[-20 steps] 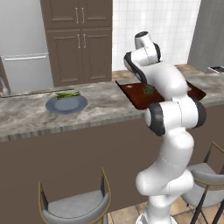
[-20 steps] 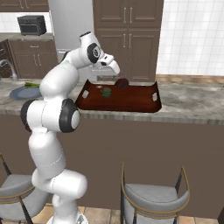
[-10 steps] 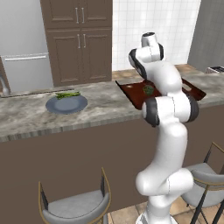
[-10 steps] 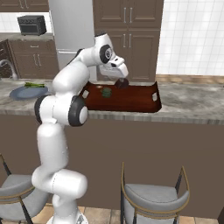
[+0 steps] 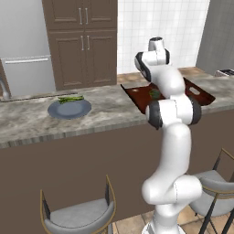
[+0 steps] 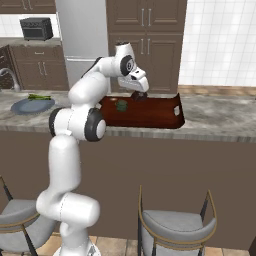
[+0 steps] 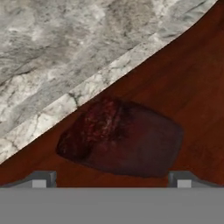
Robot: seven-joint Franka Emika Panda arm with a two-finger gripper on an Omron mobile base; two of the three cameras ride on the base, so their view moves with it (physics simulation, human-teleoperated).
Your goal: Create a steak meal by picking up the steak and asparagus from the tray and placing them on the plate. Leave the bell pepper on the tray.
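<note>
Dark reddish-brown tray (image 6: 150, 112) is seen on the marbled grey counter (image 6: 220, 115), with the white arm raised over it and bent forward so that the gripper (image 6: 138, 96) is brought low over the tray's far side. In the right base view the bell pepper (image 6: 121, 105) is shown on the tray floor, just left of the gripper, while the steak is largely visible just below the hand. In the left base view the bell pepper (image 5: 155, 94) is partly covered by the arm, and the gripper itself is hidden behind the upper links. The plate (image 5: 69, 109) is shown well to the left of the tray (image 5: 201, 93) on the same counter, with the asparagus (image 5: 70, 98) lying across its far rim. The hand view alone presents the steak (image 7: 122, 138) at close range: it lies on the tray (image 7: 192, 70) near the tray's edge, beside the counter (image 7: 57, 48). The two fingertips (image 7: 41, 178) stand wide apart, one to each side of the steak, with nothing held between them
</note>
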